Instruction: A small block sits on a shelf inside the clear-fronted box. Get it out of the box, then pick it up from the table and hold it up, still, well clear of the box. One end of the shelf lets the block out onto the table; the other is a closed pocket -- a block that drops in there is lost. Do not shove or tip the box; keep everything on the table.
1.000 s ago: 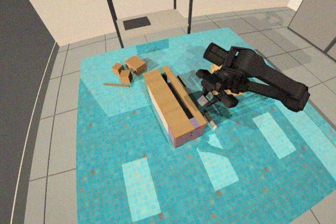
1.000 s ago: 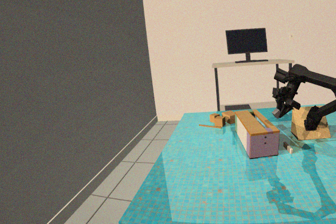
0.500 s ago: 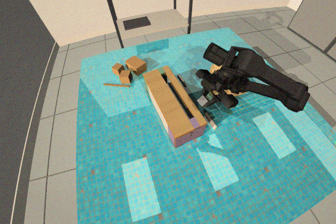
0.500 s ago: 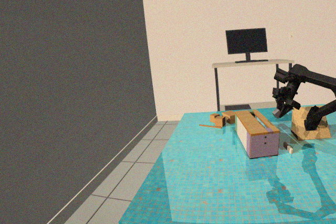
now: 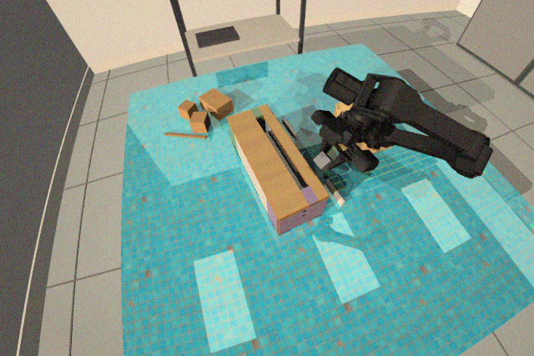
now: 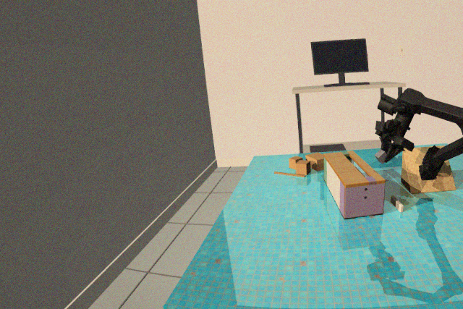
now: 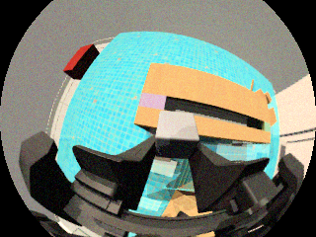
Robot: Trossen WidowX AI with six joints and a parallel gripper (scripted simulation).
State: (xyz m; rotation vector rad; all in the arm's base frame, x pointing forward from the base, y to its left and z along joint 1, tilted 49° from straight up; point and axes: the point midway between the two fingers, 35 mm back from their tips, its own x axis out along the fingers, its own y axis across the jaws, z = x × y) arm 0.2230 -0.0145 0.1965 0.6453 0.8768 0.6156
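My gripper [image 5: 326, 159] [image 6: 383, 155] [image 7: 173, 138] is shut on the small grey block [image 5: 321, 161] [image 6: 380, 155] [image 7: 176, 125]. It holds the block in the air, above the table [image 5: 259, 283] and just to the right of the box, about level with the box top or a little higher. The long box [image 5: 258, 154] [image 6: 361, 195] [image 7: 197, 87] has a wooden top with a dark slot, a purple end and a clear front. It stands upright on the table. Its shelf is hidden from these views.
A short dark stick with a white tip [image 5: 335, 191] [image 6: 397, 202] lies on the table by the box's purple end. Three wooden blocks [image 5: 215, 102] and a thin wooden strip [image 5: 185, 134] lie left of the box. A tan lump [image 6: 411, 172] sits under the arm.
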